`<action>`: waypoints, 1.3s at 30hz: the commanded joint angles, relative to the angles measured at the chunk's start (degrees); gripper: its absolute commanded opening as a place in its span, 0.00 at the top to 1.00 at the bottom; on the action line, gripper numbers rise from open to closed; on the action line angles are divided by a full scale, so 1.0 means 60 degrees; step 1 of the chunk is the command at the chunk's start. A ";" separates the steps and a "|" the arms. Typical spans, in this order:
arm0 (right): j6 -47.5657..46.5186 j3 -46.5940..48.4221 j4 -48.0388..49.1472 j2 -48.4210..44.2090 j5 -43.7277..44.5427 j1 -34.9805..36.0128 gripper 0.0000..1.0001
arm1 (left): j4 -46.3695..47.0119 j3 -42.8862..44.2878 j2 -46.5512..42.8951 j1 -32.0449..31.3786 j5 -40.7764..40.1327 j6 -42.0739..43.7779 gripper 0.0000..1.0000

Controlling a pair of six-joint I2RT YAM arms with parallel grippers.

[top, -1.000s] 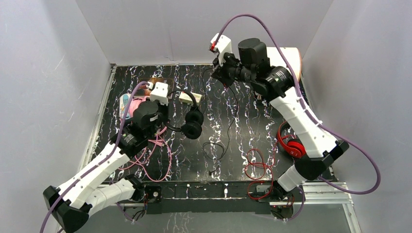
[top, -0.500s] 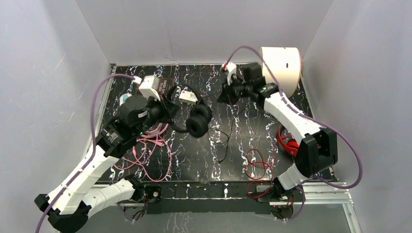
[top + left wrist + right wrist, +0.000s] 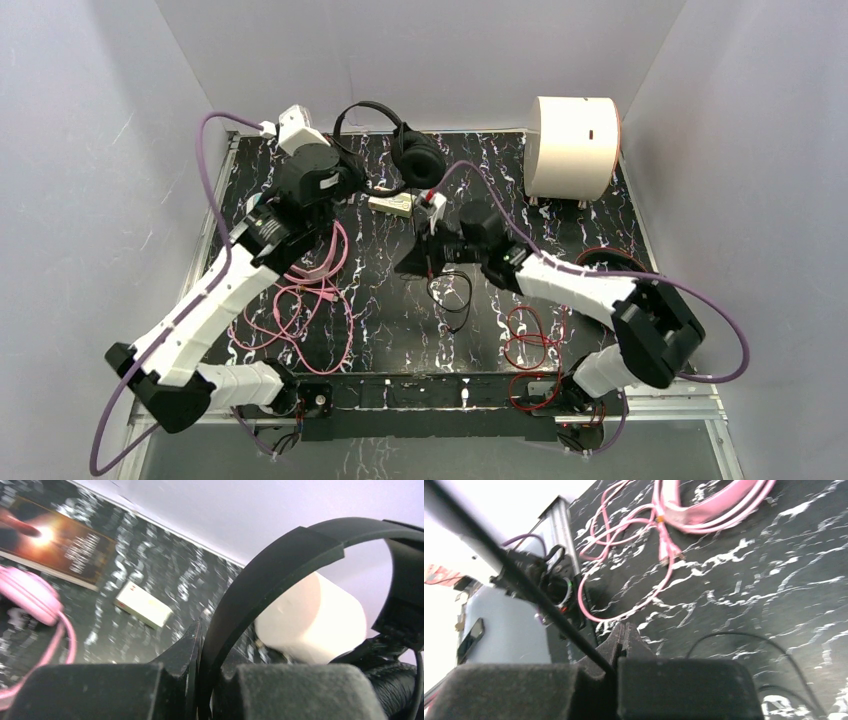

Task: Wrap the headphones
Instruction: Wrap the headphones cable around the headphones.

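1. The left gripper [image 3: 198, 685] is pinched onto the headband of the black headphones [image 3: 414, 158] and holds them up off the table [image 3: 520, 190], close to the back wall.
2. The right gripper [image 3: 616, 680] is pressed together on the black cable [image 3: 524, 583], low over the middle of the table. A slack loop [image 3: 452, 295] lies just in front of it.
3. The step in hand looks like winding the cable round the headset. To do it well, the left arm should hold the headset steady while the right arm carries the cable round the paired earcups. The line should stay lightly taut, so each turn sits beside the previous one.
4. The right arm should avoid the pink cable [image 3: 312, 290] and the small white box [image 3: 392, 205], which could snag the cable.
5. In the top view the headband arches towards the back wall and to the left. The two earcups sit together at its right end, facing the white drum [image 3: 570, 145].
6. The headset's long axis runs roughly left to right, and the cable leads from the far side towards the near side.
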 commanded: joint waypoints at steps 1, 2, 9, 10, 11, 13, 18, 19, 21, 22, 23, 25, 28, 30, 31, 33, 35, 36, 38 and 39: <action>0.0958 -0.0678 0.0763 -0.1600 0.0726 0.0871 1.00 | 0.1754 0.1082 0.0931 0.0016 -0.4150 0.1004 1.00; 0.0936 -0.0731 0.0440 -0.2010 0.0778 0.1064 1.00 | 0.2093 0.1115 0.1208 0.0035 -0.4614 0.1667 1.00; -0.0113 0.0610 -0.3759 -0.3966 0.0622 0.1374 1.00 | 0.5412 -0.0044 0.2707 0.0143 -0.5588 0.6829 1.00; -0.0430 0.1076 -0.4664 -0.4071 0.0767 0.1365 1.00 | 0.5093 -0.0139 0.2861 0.0135 -0.5283 0.7090 1.00; -0.0823 0.1596 -0.5307 -0.4143 0.1040 0.1362 1.00 | 0.4689 -0.0282 0.2976 0.0113 -0.5014 0.7251 1.00; -0.1687 0.2837 -0.6716 -0.3991 0.1935 0.1364 1.00 | 0.3886 -0.0766 0.2873 -0.0011 -0.4398 0.7346 1.00; -0.3657 0.6064 -0.9674 -0.2157 0.4407 0.1364 1.00 | 0.2134 -0.2036 0.1740 -0.0582 -0.2214 0.7113 1.00; -0.3830 0.6601 -1.0122 -0.1747 0.4749 0.1357 0.99 | 0.1730 -0.2067 0.1571 -0.0692 -0.2072 0.7043 1.00; -0.4264 0.7421 -1.0801 -0.1065 0.5181 0.1350 0.95 | 0.0620 -0.1801 0.1454 -0.0903 -0.2192 0.6728 1.00; -0.4390 0.7739 -1.1054 -0.0781 0.5349 0.1362 0.92 | 0.0140 -0.1660 0.1429 -0.0937 -0.2093 0.6570 1.00; -0.4453 0.8068 -1.1231 -0.0560 0.5403 0.1364 0.90 | -0.0229 -0.1555 0.1408 -0.0959 -0.1902 0.6437 1.00; -0.4569 0.8508 -1.1381 -0.0212 0.5504 0.1358 0.87 | -0.0688 -0.1381 0.1340 -0.0994 -0.1299 0.6327 1.00; -0.4798 0.8916 -1.1238 0.0027 0.5924 0.1348 0.87 | -0.0959 -0.1276 0.1206 -0.1035 -0.0424 0.6343 1.00; -0.5000 0.8814 -1.0827 0.0008 0.6475 0.1342 0.90 | -0.1034 -0.1272 0.0993 -0.1036 0.0113 0.6312 1.00; -0.5079 0.8697 -1.0693 0.0000 0.6886 0.1305 0.92 | -0.1032 -0.1325 0.0859 -0.1038 0.0335 0.6243 1.00; -0.5158 0.8332 -1.0505 -0.0022 0.7607 0.1065 0.93 | -0.1035 -0.1469 0.0517 -0.1039 0.0485 0.6089 1.00; -0.5272 0.7680 -1.0110 -0.0210 0.7761 0.0652 0.93 | -0.1128 -0.1626 0.0111 -0.1038 0.0762 0.5887 1.00; -0.5342 0.7222 -0.9714 -0.0383 0.7761 0.0448 0.93 | -0.1144 -0.1688 -0.0090 -0.1033 0.0984 0.5760 1.00; -0.5494 0.6162 -0.8639 -0.0866 0.7296 -0.0031 0.89 | -0.1261 -0.1712 -0.0459 -0.1031 0.1527 0.5386 1.00; -0.5516 0.5637 -0.8091 -0.1180 0.6831 -0.0376 0.86 | -0.1326 -0.1700 -0.0606 -0.1030 0.1830 0.5144 1.00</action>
